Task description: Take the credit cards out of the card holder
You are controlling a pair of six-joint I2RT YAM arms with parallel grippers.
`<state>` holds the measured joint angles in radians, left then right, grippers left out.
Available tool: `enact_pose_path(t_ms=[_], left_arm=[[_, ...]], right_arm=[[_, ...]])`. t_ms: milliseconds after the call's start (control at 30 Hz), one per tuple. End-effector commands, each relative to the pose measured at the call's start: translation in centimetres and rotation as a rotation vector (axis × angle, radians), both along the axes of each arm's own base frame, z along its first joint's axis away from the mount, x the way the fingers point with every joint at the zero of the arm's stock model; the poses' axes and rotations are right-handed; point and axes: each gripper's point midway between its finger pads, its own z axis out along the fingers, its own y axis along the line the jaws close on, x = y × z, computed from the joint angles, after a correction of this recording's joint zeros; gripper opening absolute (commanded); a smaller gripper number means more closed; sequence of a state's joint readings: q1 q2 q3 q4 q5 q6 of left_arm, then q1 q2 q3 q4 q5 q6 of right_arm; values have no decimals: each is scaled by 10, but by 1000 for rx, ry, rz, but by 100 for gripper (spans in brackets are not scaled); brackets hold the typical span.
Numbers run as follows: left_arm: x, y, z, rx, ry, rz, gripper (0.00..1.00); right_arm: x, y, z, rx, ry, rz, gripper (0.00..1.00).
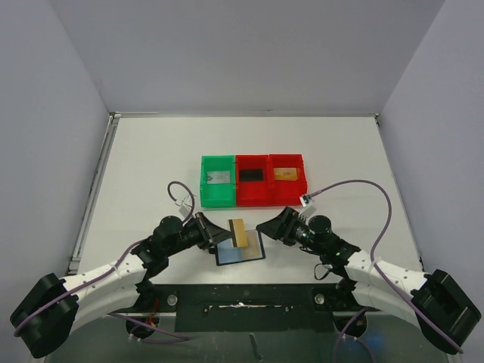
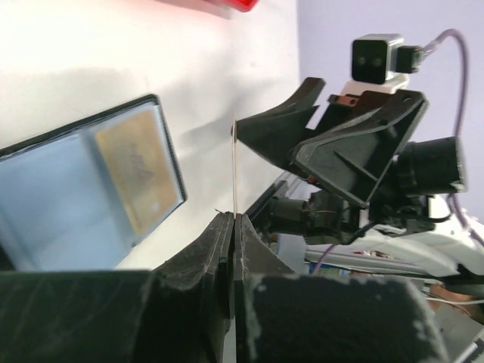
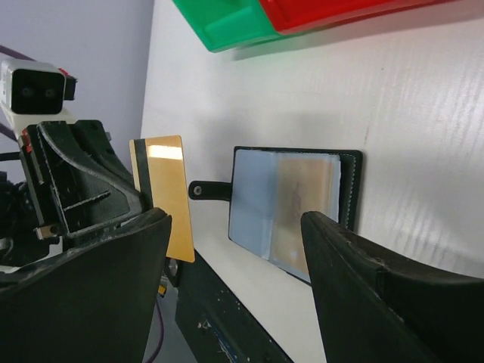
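The card holder [image 1: 240, 251] lies open on the table between the arms, its bluish pockets facing up and its strap tab [image 3: 208, 189] pointing left. A tan card [image 2: 136, 170] shows inside one pocket, also seen as the tan card [image 3: 302, 204] in the right wrist view. My left gripper [image 1: 216, 234] is shut on a gold credit card [image 1: 239, 232], holding it above the holder's left part. That card appears edge-on [image 2: 235, 166] from the left wrist and as a flat gold face [image 3: 162, 197] from the right wrist. My right gripper [image 1: 266, 225] stands open just right of the holder, with nothing between its fingers.
Behind the holder stand a green bin [image 1: 204, 185] holding a pale grey card [image 1: 219, 178], a red bin [image 1: 240, 189] holding a black card [image 1: 251, 175], and another red bin [image 1: 302, 181] holding a gold card [image 1: 284, 174]. Cables loop beside both arms.
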<state>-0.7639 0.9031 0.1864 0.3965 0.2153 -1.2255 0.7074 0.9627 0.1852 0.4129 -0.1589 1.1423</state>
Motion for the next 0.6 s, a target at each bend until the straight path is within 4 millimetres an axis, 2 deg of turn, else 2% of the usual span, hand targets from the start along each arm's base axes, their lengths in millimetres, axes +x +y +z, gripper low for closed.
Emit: enact_pose_path(t_ms=[0,133,333,567], left_arm=[[1,-13,52,-177,-119,-43,0],[-2,-20,68,-236,-150,-87,0],[-5,-32,84,-261,-181,-166,0],[-6,-39,96,-285,-209,-205,0]], right_arm=[[2,4,43,126,-129,17,72],[-3,9,66,181,-189,76,72],[-11,20,92,258,-233,174,65],[-16,29,103,320,-247,249,50]])
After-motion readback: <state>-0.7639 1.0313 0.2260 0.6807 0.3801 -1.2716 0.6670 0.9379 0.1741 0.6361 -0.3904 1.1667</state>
